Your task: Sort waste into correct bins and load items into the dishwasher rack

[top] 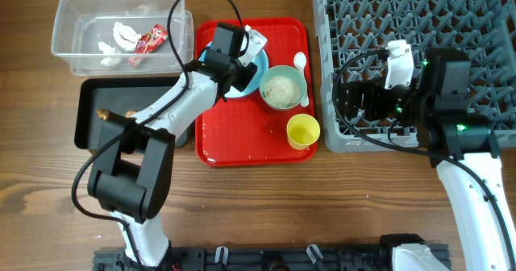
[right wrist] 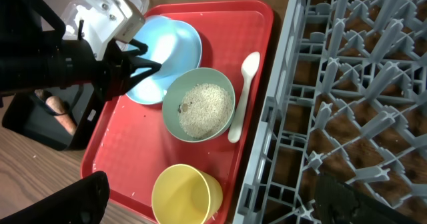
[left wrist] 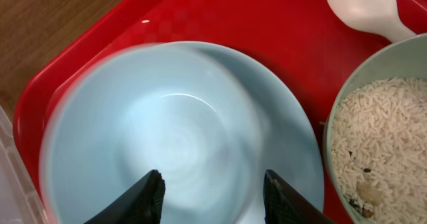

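Note:
My left gripper [top: 242, 73] [left wrist: 213, 191] hangs over the light-blue bowl [left wrist: 167, 117], which looks blurred and rests on the light-blue plate [left wrist: 293, 137] at the back of the red serving tray [top: 242, 146]. Its fingers stand apart with nothing between them. To the right of it are the pale-green bowl [top: 283, 87] [right wrist: 200, 104] with rice, the white spoon [top: 300, 61] [right wrist: 243, 91] and the yellow cup [top: 303, 131] [right wrist: 187, 194]. Above the left edge of the grey dishwasher rack [top: 484, 29] [right wrist: 360, 84] my right gripper [top: 343, 102] [right wrist: 220, 201] is wide open and empty.
The clear tub [top: 76, 41] at the back left holds a red wrapper [top: 149, 43] and white paper scraps [top: 121, 35]. In front of it, the black tray [top: 89, 118] holds an orange stick [top: 109, 115]. Bare wooden table lies along the front.

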You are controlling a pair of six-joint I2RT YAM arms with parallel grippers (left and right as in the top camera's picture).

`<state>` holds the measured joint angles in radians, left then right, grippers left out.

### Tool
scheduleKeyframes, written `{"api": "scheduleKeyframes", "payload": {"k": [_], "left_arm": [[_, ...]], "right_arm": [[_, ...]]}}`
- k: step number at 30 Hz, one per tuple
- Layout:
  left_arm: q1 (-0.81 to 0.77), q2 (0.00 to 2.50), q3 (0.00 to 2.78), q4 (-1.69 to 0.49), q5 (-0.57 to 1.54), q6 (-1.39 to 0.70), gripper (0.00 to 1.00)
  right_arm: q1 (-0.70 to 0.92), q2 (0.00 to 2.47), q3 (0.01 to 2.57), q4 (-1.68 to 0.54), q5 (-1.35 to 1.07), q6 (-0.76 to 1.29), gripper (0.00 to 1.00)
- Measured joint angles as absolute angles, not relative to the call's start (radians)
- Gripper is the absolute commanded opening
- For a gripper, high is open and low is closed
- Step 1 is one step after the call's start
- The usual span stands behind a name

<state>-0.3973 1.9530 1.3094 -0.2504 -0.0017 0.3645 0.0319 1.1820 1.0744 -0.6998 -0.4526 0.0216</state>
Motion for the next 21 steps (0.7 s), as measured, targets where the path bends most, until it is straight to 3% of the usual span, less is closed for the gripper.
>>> {"api": "scheduleKeyframes", "payload": {"k": [3,12,17,21], "left_arm": [[-0.397,1.953,1.309,-0.253,-0.002,0.273,0.7],[-0.418,1.784,1.309,-0.367,0.266,0.194,0.68],[-0.544,1.784,1.309,-0.327,0.241,0.248,0.73],[-0.611,1.808,1.312,-0.362,0.176,0.265,0.68]], "right_arm": [[0.032,1.182,1.074,-0.7,-0.453,0.022,1.0],[0.032,1.182,1.074,-0.701,-0.453,0.022,1.0],[0.032,1.182,1.074,-0.701,-0.453,0.022,1.0],[0.032,1.182,1.074,-0.703,-0.453,0.022,1.0]]}}
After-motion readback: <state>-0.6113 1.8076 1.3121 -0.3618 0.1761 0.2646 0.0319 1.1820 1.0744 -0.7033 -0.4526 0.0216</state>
